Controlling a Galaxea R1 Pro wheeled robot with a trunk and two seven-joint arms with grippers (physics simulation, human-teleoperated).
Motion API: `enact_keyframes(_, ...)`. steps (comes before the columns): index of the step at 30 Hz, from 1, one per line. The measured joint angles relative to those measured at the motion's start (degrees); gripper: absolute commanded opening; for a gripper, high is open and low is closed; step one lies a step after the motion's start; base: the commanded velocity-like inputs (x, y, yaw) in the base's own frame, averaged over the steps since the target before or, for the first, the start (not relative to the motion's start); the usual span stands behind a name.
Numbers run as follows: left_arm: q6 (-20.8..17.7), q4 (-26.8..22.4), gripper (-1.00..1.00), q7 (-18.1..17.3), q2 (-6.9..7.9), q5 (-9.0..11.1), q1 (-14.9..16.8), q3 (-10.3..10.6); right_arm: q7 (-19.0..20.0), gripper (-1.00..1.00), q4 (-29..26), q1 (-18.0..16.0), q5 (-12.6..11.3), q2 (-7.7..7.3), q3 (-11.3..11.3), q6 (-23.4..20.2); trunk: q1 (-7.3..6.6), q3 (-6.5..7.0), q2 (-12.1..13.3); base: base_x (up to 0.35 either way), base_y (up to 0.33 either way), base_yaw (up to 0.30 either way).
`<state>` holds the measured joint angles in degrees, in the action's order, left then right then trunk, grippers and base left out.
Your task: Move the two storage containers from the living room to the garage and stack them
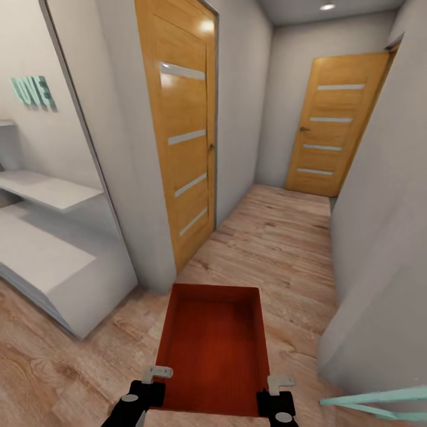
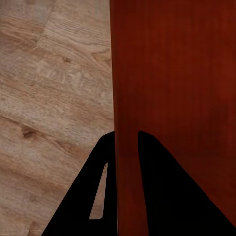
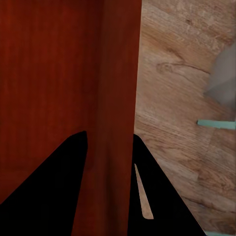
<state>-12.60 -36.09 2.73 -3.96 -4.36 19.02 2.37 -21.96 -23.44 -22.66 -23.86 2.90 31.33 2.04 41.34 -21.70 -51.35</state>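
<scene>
Left hand point(image 1: 155, 379) and right hand point(image 1: 274, 388) each clench a side wall of the storage container point(image 1: 213, 350); in this narrow hallway it could clip the wall point(image 1: 367, 284) and twist loose.

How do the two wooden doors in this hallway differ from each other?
The left door is nearer and seen at a sharp angle, so it looks tall and narrow; the far door stands at the corridor's end and mostly faces the camera. The left door has a bright light reflection near its top; the far door is evenly lit. Both are orange-brown wood with pale horizontal strips, above the same plank floor.
</scene>
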Motion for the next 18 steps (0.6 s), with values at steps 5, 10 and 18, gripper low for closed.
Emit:
enact_keyframes(5,0.0,0.0,-1.0,0.0,0.0,0.0,0.0,0.0,0.0,-1.0,0.0,0.0,0.0,0.0,0.0,0.0,0.0,0.0,0.0,0.322,0.0,0.0)
enact_keyframes(10,0.0,0.7,-1.0,0.0,-0.04,0.2,0.0,0.5,0.3,-1.0,0.0,0.5,-0.2,-0.24,-0.1,0.0,0.0,0.0,0.0,0.322,0.0,-0.001)
enact_keyframes(18,0.0,0.0,-1.0,0.0,-0.01,0.0,0.0,0.0,0.0,-1.0,0.0,0.0,0.0,0.0,0.0,0.0,0.0,0.0,0.0,0.322,0.0,-0.187)
